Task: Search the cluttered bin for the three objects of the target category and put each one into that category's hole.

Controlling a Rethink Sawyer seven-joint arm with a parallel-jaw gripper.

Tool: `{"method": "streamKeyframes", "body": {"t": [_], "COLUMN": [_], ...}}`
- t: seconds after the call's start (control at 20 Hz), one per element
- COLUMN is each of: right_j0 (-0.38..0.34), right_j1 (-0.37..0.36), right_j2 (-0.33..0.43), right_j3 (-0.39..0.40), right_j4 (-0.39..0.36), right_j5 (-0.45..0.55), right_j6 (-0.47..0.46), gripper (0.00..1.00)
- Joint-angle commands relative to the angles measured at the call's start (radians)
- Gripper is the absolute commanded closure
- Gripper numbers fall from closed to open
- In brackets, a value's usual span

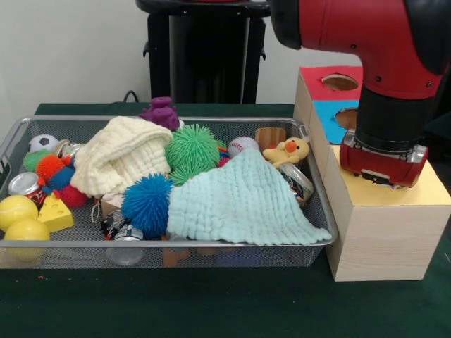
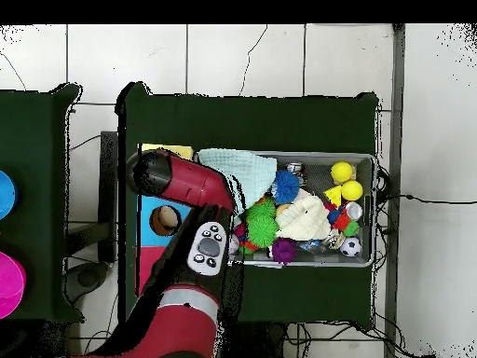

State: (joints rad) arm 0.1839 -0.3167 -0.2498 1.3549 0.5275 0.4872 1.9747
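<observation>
Premises: robotics laboratory. Evidence: red and black arm (image 1: 380, 63) on black pedestal (image 1: 204, 53); green-covered table (image 1: 211, 303); plain pale wall (image 1: 70, 49); tiled floor (image 2: 242, 56) with trailing cables (image 2: 424, 199).

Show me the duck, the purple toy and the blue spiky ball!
duck (image 1: 287, 151), front view, its yellow body.
purple toy (image 1: 161, 113), front view, its middle.
blue spiky ball (image 1: 146, 206), front view, its centre.

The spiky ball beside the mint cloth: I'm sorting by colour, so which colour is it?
Blue spiky ball, clearest in the front view.
</observation>
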Motion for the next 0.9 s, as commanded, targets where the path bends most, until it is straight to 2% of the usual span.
{"method": "streamKeyframes", "body": {"t": [0.05,0.2,0.4,0.9], "right_j0": [-0.114,-0.066,-0.039,-0.001], "right_j1": [0.172,0.142,0.101,0.058], "right_j2": [0.243,0.171,0.121,0.044], "right_j3": [0.168,0.153,0.153,0.126], "right_j4": [-0.080,-0.118,-0.156,-0.162], "right_j5": [-0.258,-0.243,-0.283,-0.152], "right_j6": [0.053,0.104,0.133,0.167], "gripper": [1.00,1.00,1.00,1.00]}}
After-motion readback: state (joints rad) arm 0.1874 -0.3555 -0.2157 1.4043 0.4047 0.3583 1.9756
